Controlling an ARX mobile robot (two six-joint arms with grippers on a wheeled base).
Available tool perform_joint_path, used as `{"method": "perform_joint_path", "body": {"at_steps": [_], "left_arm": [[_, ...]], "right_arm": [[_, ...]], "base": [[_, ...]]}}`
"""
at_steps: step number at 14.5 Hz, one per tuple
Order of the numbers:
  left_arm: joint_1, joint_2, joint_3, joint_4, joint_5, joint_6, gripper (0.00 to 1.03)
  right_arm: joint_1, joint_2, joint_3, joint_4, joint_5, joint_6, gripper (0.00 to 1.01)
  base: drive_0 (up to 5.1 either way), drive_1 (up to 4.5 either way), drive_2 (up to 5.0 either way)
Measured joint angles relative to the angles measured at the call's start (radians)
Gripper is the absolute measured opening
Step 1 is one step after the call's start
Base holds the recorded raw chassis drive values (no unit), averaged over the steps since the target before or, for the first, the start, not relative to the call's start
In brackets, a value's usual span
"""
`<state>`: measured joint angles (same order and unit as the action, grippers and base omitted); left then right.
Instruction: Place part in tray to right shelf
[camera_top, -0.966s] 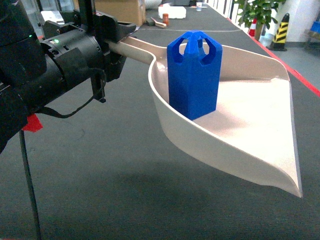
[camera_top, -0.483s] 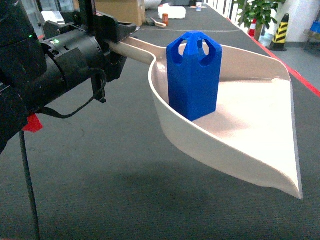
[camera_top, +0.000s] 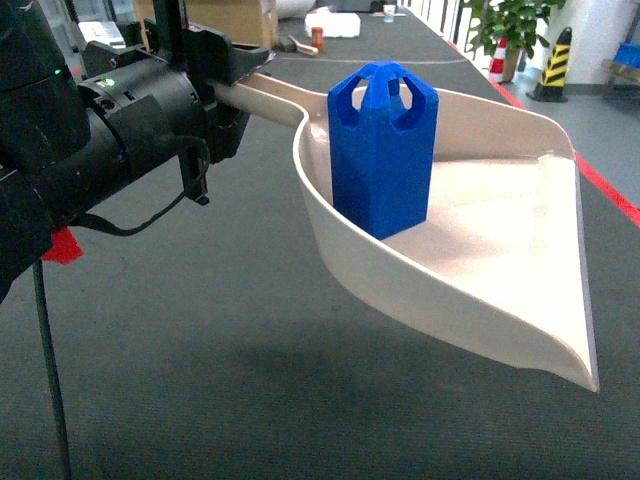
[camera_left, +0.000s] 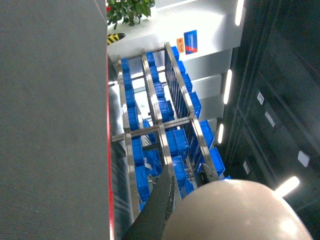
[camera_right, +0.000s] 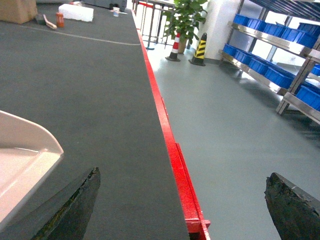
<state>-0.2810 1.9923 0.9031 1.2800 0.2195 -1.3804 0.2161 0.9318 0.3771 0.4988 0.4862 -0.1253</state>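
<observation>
The blue part (camera_top: 382, 150) stands upright in the beige tray (camera_top: 500, 250), which is held above the dark table. My left gripper (camera_top: 236, 92) is shut on the tray's handle at the left. In the left wrist view the rounded beige tray handle (camera_left: 235, 212) fills the bottom, with a dark finger (camera_left: 161, 207) against it. Beyond it stands the steel shelf (camera_left: 156, 129) with blue crates. My right gripper (camera_right: 185, 202) is open and empty over the table's red edge, and a corner of the tray (camera_right: 27, 160) lies to its left. The right shelf (camera_right: 270, 62) stands at far right.
A red strip (camera_right: 167, 135) marks the table's right edge, with grey floor (camera_right: 235, 135) beyond. A potted plant (camera_right: 186, 20) and a yellow-black cone (camera_right: 200, 49) stand on the floor. A cardboard box (camera_top: 235, 20) and small items sit at the table's far end.
The tray with the part has drifted slightly left in the head view, and the background has shifted with it. The left gripper's hold is unchanged.
</observation>
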Motion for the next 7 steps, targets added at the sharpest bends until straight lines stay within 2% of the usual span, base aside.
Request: {"method": "perform_joint_path", "body": {"at_steps": [7], "left_arm": [[-0.004, 0.000, 0.000, 0.002, 0.002, 0.000, 0.12]], "right_arm": [[0.000, -0.002, 0.000, 0.001, 0.000, 0.000, 0.98]], "base": [[5.0, -2.45, -2.4]]}}
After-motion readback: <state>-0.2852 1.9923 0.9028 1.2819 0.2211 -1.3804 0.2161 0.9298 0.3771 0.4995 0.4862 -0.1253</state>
